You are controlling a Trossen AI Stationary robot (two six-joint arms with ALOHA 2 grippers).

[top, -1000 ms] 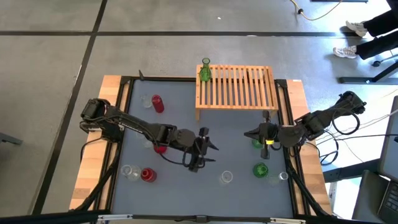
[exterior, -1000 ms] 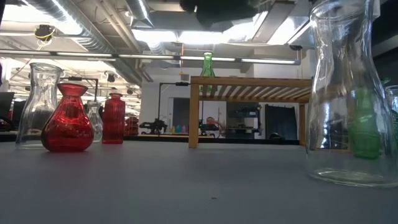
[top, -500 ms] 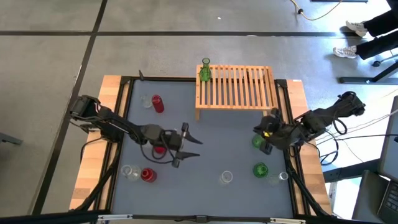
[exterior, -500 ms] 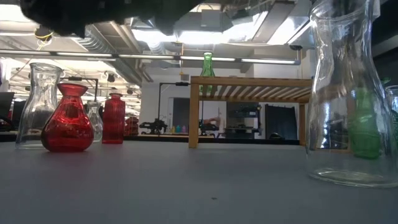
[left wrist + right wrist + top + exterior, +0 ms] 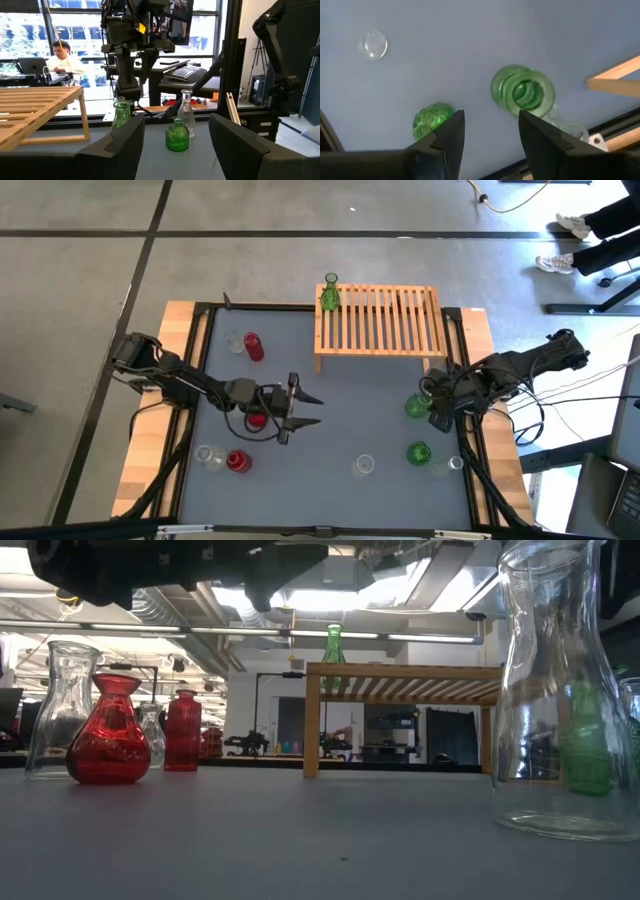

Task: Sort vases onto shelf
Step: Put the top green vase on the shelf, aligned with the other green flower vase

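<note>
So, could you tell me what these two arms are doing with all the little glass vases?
They are sorting small glass vases onto the light-wood slatted shelf. Only one tall green bottle-necked vase stands on it, at a corner. The right gripper hangs open over a ribbed green vase on the table by the shelf's leg, holding nothing. The left gripper is open and empty near mid-table, beside a red vase. Other red, green and clear vases remain on the grey table.

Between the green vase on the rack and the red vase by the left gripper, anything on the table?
High view: another red vase and a small clear one stand off to the left, but nothing between the green vase and red vase.
</note>
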